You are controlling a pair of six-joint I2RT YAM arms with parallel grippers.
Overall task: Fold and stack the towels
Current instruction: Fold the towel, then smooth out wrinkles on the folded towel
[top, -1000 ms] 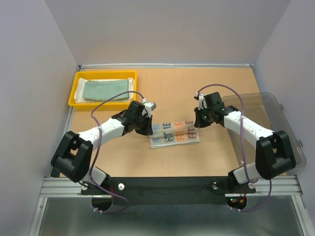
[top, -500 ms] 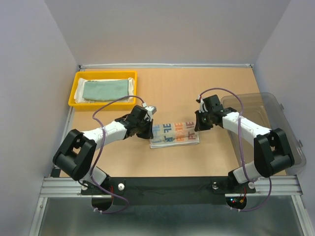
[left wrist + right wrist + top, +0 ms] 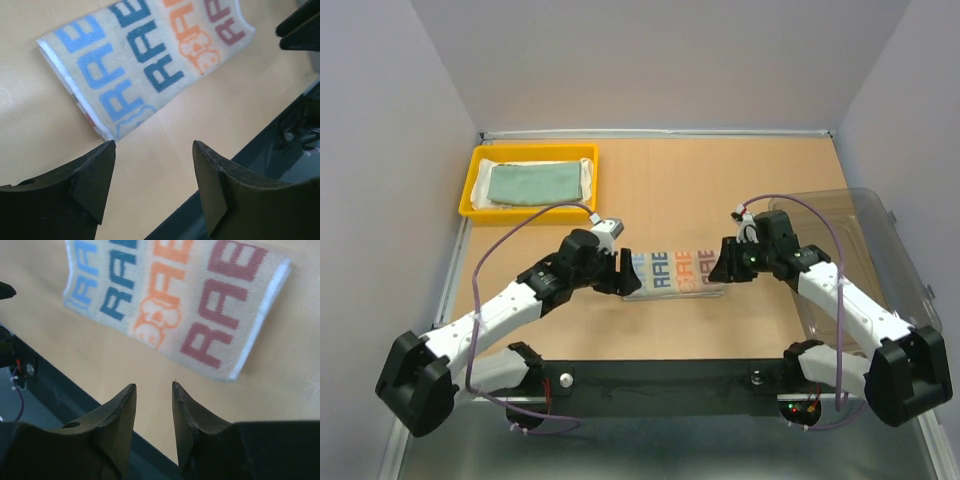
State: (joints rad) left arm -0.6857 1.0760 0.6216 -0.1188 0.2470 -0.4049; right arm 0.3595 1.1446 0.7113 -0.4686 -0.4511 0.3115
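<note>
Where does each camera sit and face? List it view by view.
Top external: above and behind the bases, looking down at the table, left arm and right arm.
Left wrist: on that arm, looks past the left pincer at the lettered towel.
Right wrist: on that arm, looks past the right pincer at it.
Shared: all show the towel.

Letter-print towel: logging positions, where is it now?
In the top view the letter-print towel lies folded at centre, between the left gripper and the right gripper.
</note>
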